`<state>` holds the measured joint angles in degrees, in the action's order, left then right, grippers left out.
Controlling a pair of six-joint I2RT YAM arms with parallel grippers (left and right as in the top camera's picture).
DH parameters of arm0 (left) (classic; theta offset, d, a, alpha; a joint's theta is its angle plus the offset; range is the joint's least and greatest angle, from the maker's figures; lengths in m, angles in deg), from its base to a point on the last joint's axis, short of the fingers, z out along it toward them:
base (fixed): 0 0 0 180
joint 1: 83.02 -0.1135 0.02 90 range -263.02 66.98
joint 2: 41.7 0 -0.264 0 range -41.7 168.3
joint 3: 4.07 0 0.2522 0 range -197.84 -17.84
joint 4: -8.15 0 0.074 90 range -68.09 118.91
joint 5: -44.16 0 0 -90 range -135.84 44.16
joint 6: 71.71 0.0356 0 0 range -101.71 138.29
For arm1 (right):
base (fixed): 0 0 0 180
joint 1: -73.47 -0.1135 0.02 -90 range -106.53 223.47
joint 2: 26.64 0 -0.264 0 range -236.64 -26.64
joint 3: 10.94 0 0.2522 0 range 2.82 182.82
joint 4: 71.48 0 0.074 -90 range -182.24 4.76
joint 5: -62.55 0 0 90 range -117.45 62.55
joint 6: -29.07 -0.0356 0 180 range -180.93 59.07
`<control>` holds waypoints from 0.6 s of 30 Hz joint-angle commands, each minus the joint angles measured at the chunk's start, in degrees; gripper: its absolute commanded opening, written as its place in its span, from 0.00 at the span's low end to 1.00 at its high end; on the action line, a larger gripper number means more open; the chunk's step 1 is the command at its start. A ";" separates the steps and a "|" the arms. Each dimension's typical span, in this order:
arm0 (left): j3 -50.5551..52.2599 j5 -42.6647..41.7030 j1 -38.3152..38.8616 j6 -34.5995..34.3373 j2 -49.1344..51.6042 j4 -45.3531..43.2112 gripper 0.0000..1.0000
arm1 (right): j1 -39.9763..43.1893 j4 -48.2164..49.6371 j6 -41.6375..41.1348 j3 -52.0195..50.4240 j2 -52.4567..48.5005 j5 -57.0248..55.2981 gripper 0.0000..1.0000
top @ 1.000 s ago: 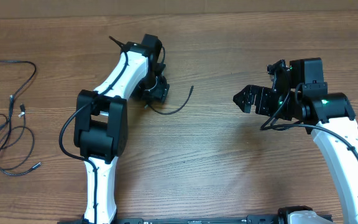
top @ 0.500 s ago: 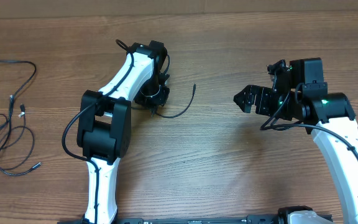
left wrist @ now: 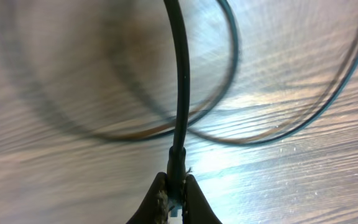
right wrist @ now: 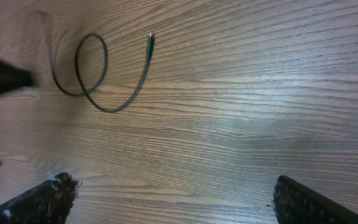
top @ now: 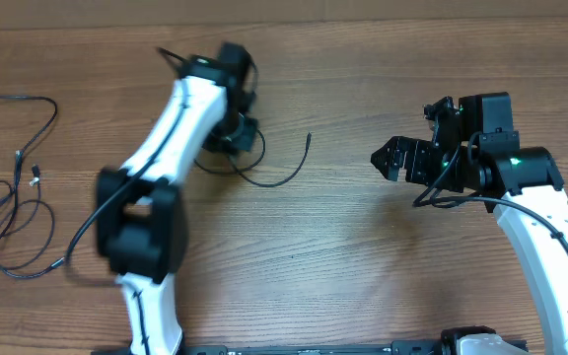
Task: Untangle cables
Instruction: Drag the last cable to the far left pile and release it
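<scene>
A thin black cable curves over the wooden table in the middle, its free tip pointing toward the far edge. My left gripper is shut on the cable's other end. In the left wrist view the plug is pinched between the fingertips, and the cable runs straight away from them into a loose loop. My right gripper hovers open to the right with nothing in it. Its view shows the same cable looped far ahead. More thin cables lie in loose loops at the far left.
The table's back edge runs along the top of the overhead view. The blurred left arm crosses the table's left-centre. The right arm's own thicker black wires hang beside its wrist.
My left gripper has shut on the cable's end and lifted it off the table. The right arm has not moved.
</scene>
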<state>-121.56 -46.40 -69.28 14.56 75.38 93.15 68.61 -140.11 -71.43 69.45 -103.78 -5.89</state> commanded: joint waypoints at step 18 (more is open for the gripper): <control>-0.50 7.58 -58.58 -19.04 -31.28 1.77 0.04 | 0.00 0.15 0.04 0.13 0.07 -0.55 1.00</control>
<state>-121.69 -31.80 -121.98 0.58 46.63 95.14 68.58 -140.29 -71.41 69.45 -103.78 -5.87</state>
